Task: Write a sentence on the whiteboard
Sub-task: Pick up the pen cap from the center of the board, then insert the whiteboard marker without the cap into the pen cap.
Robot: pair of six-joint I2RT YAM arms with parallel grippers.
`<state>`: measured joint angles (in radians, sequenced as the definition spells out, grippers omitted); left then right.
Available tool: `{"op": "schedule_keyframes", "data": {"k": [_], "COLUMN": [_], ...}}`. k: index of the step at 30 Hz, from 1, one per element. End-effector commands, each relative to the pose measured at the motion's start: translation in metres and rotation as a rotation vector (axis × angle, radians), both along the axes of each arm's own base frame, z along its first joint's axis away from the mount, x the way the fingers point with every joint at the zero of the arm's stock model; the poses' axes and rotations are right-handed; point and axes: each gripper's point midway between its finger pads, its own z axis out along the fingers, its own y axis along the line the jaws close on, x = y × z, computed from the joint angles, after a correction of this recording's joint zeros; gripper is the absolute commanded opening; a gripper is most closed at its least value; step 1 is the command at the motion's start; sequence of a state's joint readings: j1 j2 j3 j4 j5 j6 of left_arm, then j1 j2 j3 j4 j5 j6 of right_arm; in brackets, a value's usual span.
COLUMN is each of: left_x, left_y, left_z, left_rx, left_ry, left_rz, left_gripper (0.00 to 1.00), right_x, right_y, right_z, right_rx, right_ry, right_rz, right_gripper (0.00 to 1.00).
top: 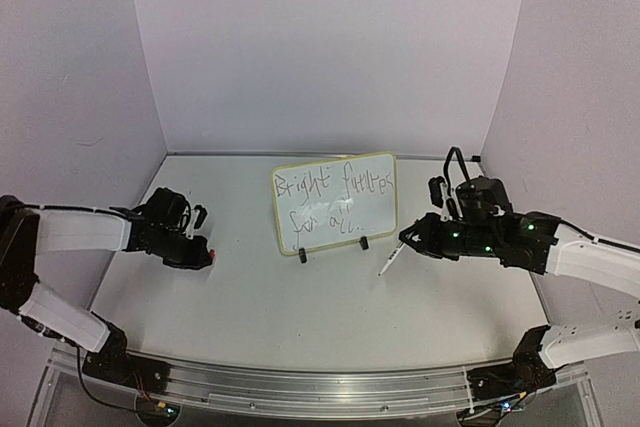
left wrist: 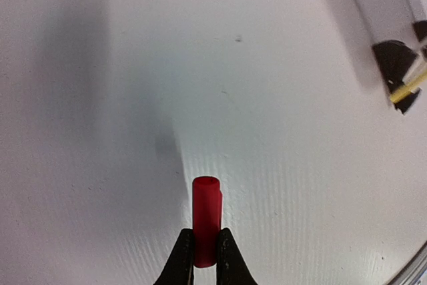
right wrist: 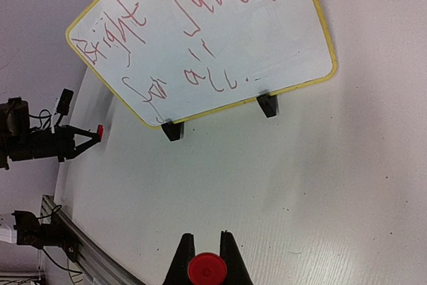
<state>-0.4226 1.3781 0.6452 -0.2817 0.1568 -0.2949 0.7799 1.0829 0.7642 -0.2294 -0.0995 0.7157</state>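
The whiteboard (top: 377, 219) stands upright at mid-table on two black clip feet, its yellow rim tilted a little. The sentence (top: 335, 190) runs across it in two thin scrawled lines, and looks reddish in the right wrist view (right wrist: 193, 5). My left gripper (top: 205, 252) sits left of the board, shut on a small red marker cap (left wrist: 206, 211) just above the table. My right gripper (top: 405, 242) is to the right of the board's front, apart from it. It is shut on a white marker (top: 390, 258) that points down-left. The marker's red butt end (right wrist: 206, 269) shows between the fingers.
The board's black feet (right wrist: 172, 130) (right wrist: 267, 104) rest on the white table. A metal rail (top: 320, 387) runs along the near edge by the arm bases. Pale walls close in the back and both sides. A black cable (top: 455, 159) loops above the right wrist.
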Motion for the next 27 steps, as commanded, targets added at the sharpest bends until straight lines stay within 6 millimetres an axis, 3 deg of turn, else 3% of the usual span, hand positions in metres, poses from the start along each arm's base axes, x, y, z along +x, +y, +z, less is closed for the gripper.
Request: {"op": "schedule_keyframes", "data": {"k": [1,6,14,22,27], "left_x": [-0.021,-0.058,-0.091,-0.115,-0.123], "left_y": [-0.039,-0.066,-0.103,-0.171,-0.200], "left_z": [0.050,0.082,0.111,0.144,0.144], "left_rx": [-0.147,-0.326,-0.433,-0.423,-0.427], "left_ry": [-0.237,-0.342,-0.341,-0.414,-0.405], "left_rz": [-0.167,-0.284,-0.437,-0.650,-0.736], "left_gripper": [0.00,0.00,0.00,0.00,0.00], "right_x": [0.008,0.005,0.000,-0.002,-0.005], "right_y": [0.028,0.063,0.101,0.120,0.125], "right_z": [0.030,0.037,0.066,0.066,0.066], "right_rx": [0.126,0.234,0.420,0.446,0.449], "right_ry": [-0.017,0.046,0.110,0.145,0.154], "right_rz": [0.048,0.156,0.275,0.317,0.335], "right_gripper": [0.00,0.00,0.00,0.00,0.00]}}
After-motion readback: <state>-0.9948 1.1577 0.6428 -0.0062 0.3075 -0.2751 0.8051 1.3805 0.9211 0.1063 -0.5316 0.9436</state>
